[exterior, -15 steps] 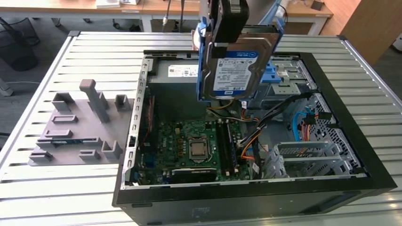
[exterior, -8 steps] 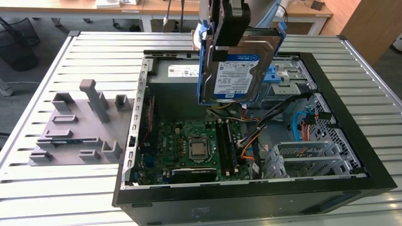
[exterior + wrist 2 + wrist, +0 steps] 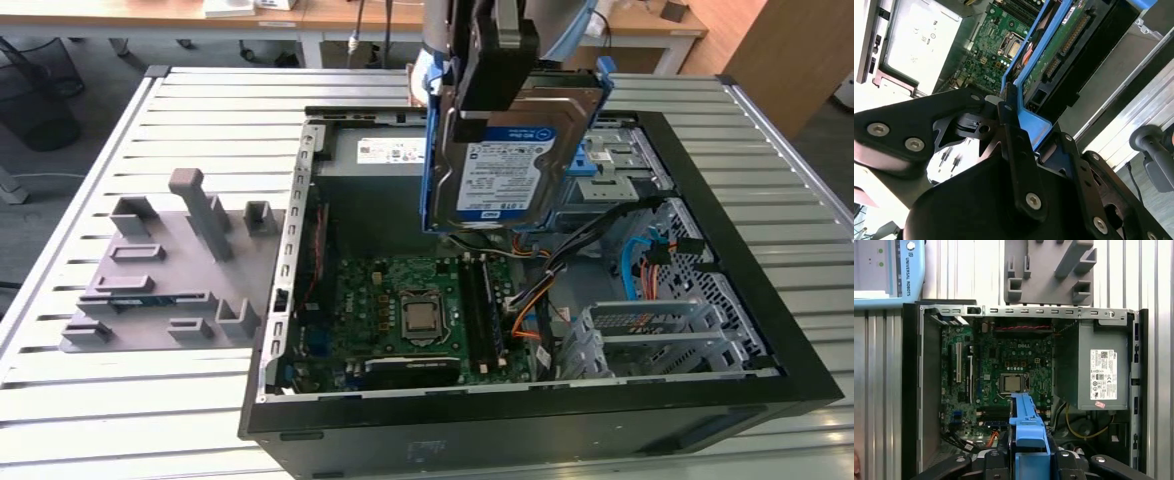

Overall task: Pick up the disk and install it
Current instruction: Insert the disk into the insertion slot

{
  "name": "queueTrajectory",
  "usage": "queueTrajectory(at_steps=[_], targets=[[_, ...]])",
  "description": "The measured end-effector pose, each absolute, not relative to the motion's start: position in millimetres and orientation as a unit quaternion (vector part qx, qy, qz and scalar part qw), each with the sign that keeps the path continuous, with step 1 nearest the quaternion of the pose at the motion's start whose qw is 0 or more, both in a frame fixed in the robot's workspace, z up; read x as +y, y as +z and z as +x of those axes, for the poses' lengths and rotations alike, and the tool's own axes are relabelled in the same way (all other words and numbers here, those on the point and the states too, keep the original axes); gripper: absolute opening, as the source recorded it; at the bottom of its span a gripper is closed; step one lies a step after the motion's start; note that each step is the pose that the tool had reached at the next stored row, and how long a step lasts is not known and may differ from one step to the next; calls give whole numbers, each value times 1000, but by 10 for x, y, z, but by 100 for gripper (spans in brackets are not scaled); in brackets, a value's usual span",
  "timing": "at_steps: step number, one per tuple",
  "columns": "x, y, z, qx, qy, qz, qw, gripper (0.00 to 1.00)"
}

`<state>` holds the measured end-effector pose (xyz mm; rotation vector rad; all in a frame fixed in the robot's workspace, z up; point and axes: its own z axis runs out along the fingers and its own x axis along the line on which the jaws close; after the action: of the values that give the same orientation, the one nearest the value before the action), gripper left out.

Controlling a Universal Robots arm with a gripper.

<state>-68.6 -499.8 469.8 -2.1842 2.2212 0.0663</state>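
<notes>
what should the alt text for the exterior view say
The end effector holds the disk upright, label facing the camera, above an open computer case whose motherboard is exposed. The case lies on a slatted metal table, with a grey fixture plate beside it on the exterior view's left.

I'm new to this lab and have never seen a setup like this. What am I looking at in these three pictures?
One robot arm with a black gripper hangs over an open black desktop computer case, which lies on a slatted metal table. The exterior view is from a camera off the arm; both wrist views come from cameras riding on the arm, looking past the gripper into the case. The gripper is shut on the disk, a flat silver hard drive with a white-and-blue label and blue plastic bracket, held on edge above the green motherboard. Beside the case, on the exterior view's left, sits a grey plastic fixture.
</notes>
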Motion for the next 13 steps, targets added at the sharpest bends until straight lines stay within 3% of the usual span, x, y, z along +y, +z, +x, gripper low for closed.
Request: queueTrajectory(at_steps=[13], targets=[[-5062,4695,-679,713,20,-701,12,36]])
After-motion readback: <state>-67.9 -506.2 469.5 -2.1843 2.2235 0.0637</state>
